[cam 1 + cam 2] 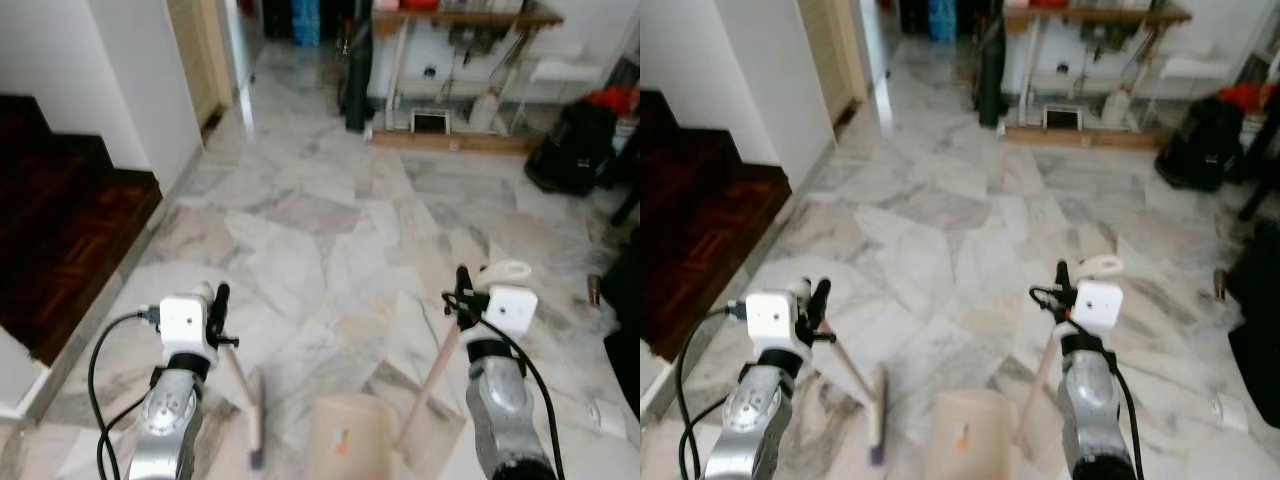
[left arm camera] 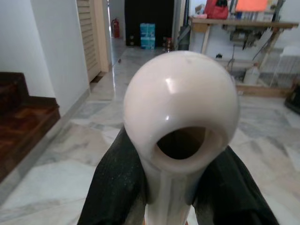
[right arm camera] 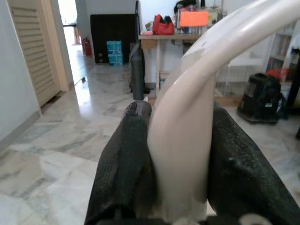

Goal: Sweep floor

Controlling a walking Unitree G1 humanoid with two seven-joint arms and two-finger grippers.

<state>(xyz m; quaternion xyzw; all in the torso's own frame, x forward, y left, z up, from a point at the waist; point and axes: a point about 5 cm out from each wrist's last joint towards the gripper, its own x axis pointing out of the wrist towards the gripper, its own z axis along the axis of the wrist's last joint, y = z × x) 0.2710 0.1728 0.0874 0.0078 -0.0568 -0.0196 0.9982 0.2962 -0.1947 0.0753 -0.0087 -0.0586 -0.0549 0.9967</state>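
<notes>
My left gripper (image 1: 218,306) is shut on the pale handle of a short brush; the handle slants down to the brush head (image 1: 255,432) on the marble floor (image 1: 300,220). In the left wrist view the handle's rounded end with its hanging hole (image 2: 181,117) sits between my black fingers (image 2: 112,187). My right gripper (image 1: 462,292) is shut on the long handle (image 1: 432,380) of a beige dustpan (image 1: 345,440), which rests on the floor between my arms. The handle's loop top (image 1: 506,270) rises just above the gripper. The right wrist view has the cream handle (image 3: 183,140) clamped between both fingers (image 3: 123,168).
A dark wooden step (image 1: 60,230) and a white wall (image 1: 140,80) border the left side. Far ahead stand a wooden bench with clutter (image 1: 450,20) and a tall black object (image 1: 357,80). A black bag (image 1: 575,145) and a small item (image 1: 593,290) lie at the right.
</notes>
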